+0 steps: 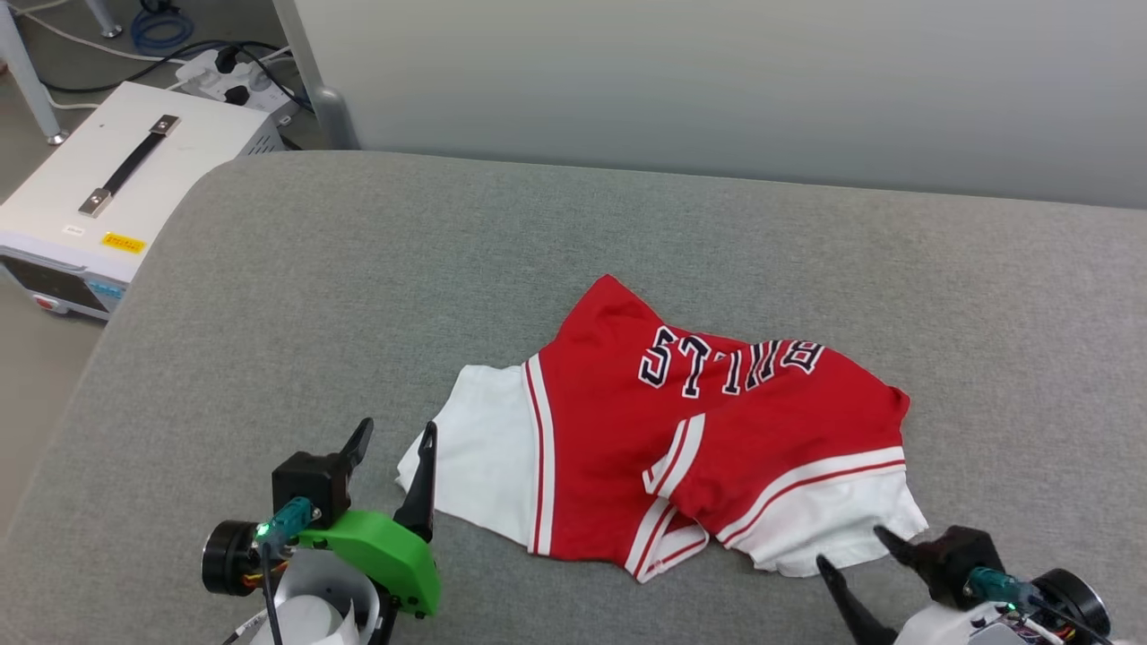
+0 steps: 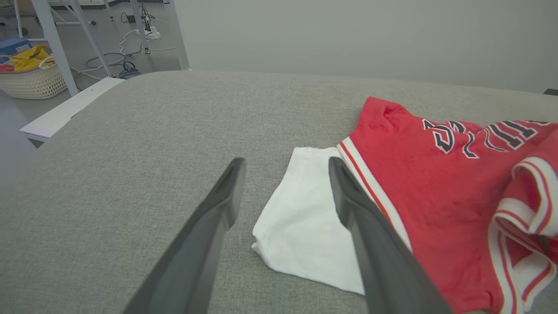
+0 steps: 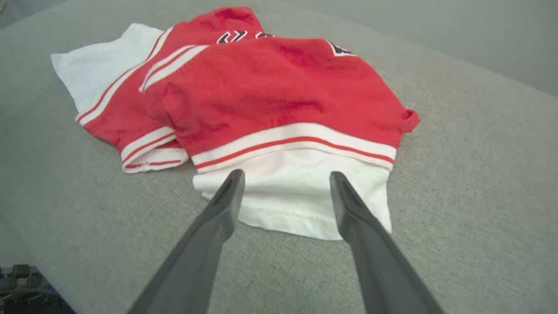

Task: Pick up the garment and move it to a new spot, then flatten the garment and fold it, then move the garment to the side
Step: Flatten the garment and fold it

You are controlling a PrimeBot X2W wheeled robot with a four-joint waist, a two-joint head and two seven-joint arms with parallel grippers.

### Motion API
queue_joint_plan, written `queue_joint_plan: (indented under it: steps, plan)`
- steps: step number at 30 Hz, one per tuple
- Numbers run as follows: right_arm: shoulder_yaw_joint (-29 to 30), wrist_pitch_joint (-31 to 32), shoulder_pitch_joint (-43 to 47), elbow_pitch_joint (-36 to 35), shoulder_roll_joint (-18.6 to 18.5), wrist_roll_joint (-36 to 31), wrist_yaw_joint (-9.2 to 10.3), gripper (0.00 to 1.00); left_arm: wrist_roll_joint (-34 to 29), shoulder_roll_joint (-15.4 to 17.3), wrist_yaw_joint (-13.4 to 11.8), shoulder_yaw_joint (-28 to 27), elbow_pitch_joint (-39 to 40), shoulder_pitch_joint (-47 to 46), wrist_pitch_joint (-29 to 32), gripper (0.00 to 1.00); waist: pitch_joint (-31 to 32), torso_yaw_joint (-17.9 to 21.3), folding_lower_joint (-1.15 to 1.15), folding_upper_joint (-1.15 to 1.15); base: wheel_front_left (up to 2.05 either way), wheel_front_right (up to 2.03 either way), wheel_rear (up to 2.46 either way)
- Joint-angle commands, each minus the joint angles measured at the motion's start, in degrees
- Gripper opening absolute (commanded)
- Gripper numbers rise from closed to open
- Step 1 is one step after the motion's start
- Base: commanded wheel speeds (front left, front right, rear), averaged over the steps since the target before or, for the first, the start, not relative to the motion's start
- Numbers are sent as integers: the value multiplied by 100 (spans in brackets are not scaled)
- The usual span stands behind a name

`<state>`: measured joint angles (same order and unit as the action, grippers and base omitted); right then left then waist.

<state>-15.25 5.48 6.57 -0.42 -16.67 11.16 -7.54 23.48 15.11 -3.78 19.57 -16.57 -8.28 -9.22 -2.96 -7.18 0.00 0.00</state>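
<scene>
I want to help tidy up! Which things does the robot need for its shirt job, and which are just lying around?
For the job: garment, left gripper, right gripper, grey surface under it.
Just lying about: white box, power strip, cables, basket.

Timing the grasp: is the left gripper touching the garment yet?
Not yet. In the left wrist view one finger of the open left gripper overlaps the garment, but the gripper is still well above it.
</scene>
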Motion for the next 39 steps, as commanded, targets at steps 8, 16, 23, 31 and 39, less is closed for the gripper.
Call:
queue_joint_plan:
  steps: [8, 16, 23, 31, 39]
  plan:
    - [-740, 2069, -168, -612, -843, 923, 5, 100, -30, -78, 6, 87, 119, -70, -45, 100, -181, -333, 0, 0, 0, 0, 0]
    - [-1056, 2771, -783, -363, -1040, 957, 5, 100, 3, -116, 10, 126, 78, -215, -44, 100, -407, -627, 0, 0, 0, 0, 0]
    - [-1453, 3033, -1196, 15, -1148, 1111, 5, 100, 40, -153, 16, 158, 10, -318, -55, 100, -615, -807, 0, 0, 0, 0, 0]
    - [-1986, 3233, -1410, 532, -1354, 1437, 5, 44, 79, -173, 12, 186, -81, -386, -73, 100, -667, -819, 0, 0, 0, 0, 0]
    - [-2191, 3134, -1403, 497, -1969, 1753, 5, 0, 121, -109, -18, 172, -144, -350, -73, 100, -479, -535, 0, 0, 0, 0, 0]
